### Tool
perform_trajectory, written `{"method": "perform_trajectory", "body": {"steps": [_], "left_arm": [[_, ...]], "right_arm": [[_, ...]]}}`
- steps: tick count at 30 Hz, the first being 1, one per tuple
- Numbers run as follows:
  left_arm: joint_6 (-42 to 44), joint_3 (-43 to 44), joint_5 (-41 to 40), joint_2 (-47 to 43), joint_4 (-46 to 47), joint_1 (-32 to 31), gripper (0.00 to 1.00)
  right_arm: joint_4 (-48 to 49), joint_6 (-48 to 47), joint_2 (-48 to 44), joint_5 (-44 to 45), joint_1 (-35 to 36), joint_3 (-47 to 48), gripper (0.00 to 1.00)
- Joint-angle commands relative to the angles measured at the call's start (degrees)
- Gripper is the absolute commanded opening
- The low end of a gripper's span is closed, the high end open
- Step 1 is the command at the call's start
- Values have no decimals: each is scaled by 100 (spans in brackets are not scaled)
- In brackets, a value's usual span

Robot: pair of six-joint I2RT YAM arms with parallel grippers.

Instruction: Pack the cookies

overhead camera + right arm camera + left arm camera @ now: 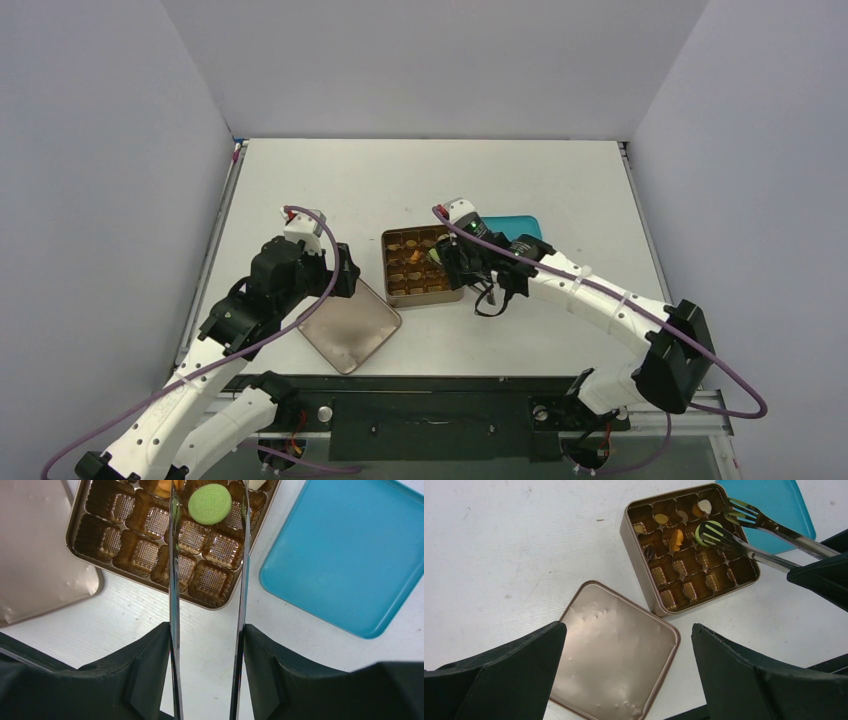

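Note:
The gold tin [392,272] with brown compartments sits mid-table. It also shows in the left wrist view [626,530] and the right wrist view [145,555]. My right gripper [207,630] is part open, holding the metal tweezers [172,580], whose two arms stand spread over the tin. A green cookie [210,503] lies in a compartment between the arms. In the left wrist view one forked tip overlaps the green cookie [700,536]. An orange cookie [676,539], a tan one [661,518], a pale one [705,505] and a dark one [650,551] sit in the far compartments. My left gripper [629,627] is open and empty above the lid.
The tin's gold lid [348,325] lies flat to the left of the tin, inside up. A teal tray [512,228] lies to the right of the tin, and nothing shows on the part of it in the right wrist view [345,555]. Grey walls enclose the table.

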Motion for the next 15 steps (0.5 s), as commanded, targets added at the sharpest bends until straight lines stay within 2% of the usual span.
{"method": "perform_trajectory", "body": {"steps": [1,5,9,15], "left_arm": [[-4,78,-3,-31,109,38,96],[-4,72,-8,-30,110,38,97],[-4,78,-6,-33,109,38,97],[-4,72,-7,-20,109,38,97]], "right_arm": [[231,131,-457,235,27,15,50],[241,231,-794,376,29,-137,49],[237,370,-1129,477,28,-406,42],[147,572,-1332,523,27,-722,20]]}}
